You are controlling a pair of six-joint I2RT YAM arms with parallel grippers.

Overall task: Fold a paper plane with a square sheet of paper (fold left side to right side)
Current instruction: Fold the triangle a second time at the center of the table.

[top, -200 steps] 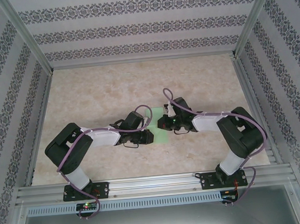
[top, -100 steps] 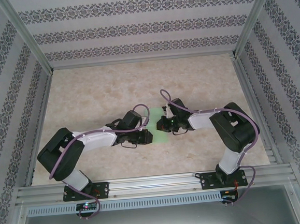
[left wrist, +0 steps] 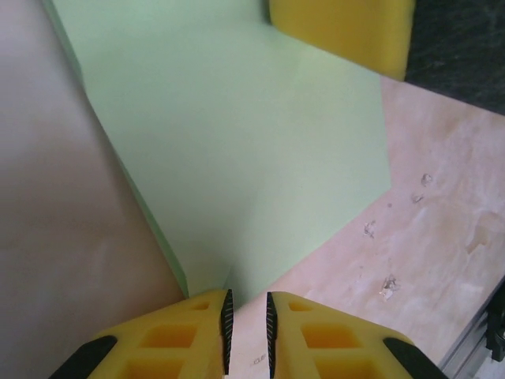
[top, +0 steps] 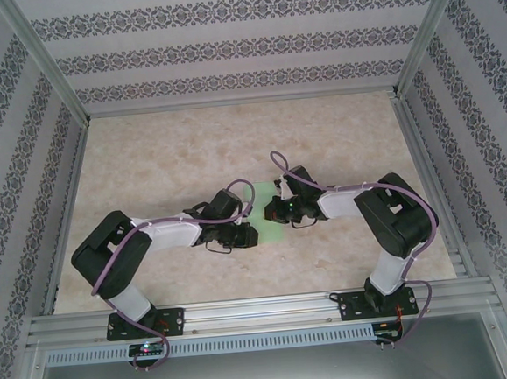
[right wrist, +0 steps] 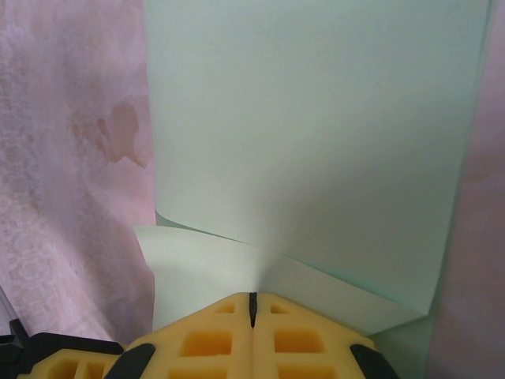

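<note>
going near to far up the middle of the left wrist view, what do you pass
left gripper at the near edge → pale green sheet of paper lying on the table → yellow finger of the right gripper, at the sheet's far edge

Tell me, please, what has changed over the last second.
The right arm's elbow drew in toward the left; the left arm's elbow swung outward, then partly back. The left claw and right claw stayed at the thin pale mint-green paper sheet, the right one still shut on it.
</note>
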